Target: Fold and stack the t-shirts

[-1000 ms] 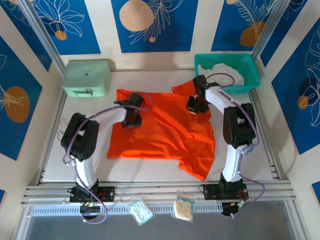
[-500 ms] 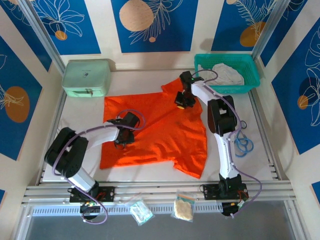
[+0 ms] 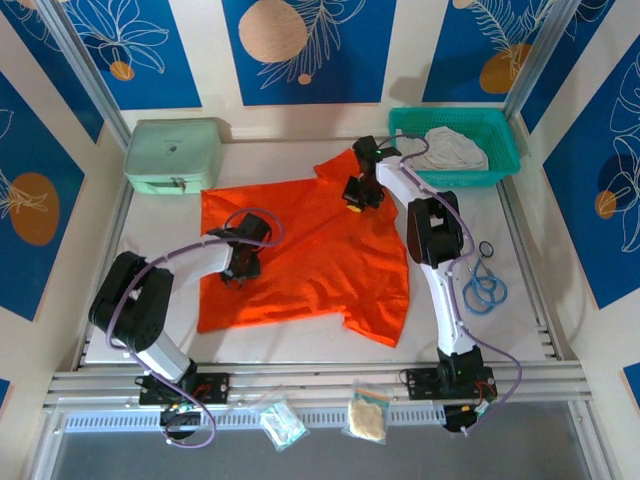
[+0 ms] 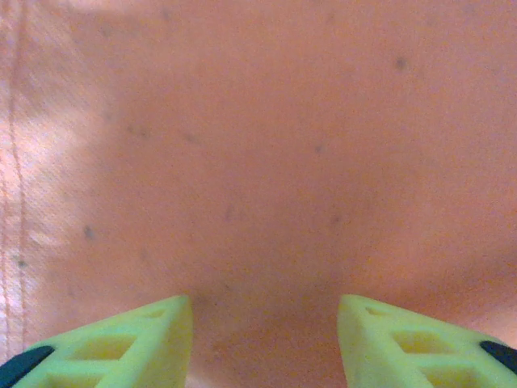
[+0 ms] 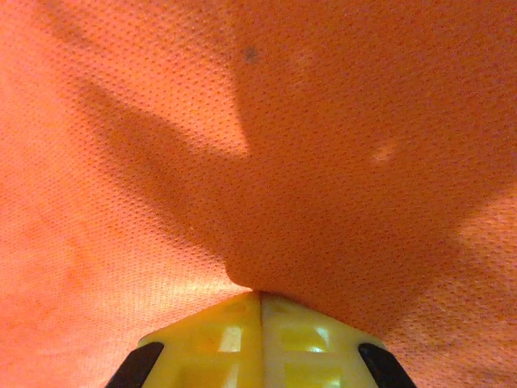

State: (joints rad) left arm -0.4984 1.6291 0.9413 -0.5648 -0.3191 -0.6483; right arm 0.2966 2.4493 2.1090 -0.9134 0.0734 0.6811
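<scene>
We hold 1 orange t-shirt (image 3: 310,260) near the basket (image 3: 455,172).
Our right gripper (image 5: 260,295) pinches its cloth; our left gripper (image 4: 265,323) stands apart above it.

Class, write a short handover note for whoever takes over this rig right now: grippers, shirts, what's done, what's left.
Left gripper: open, low over the orange t-shirt, near its left side, gripping nothing.
Right gripper: shut on a pinch of the same shirt near its far edge.
White t-shirt: crumpled in the teal basket at the far right.
Done: orange shirt lies spread out flat; no fold made yet.
Left: fold the orange one, fetch and fold the white one, stack both.
</scene>
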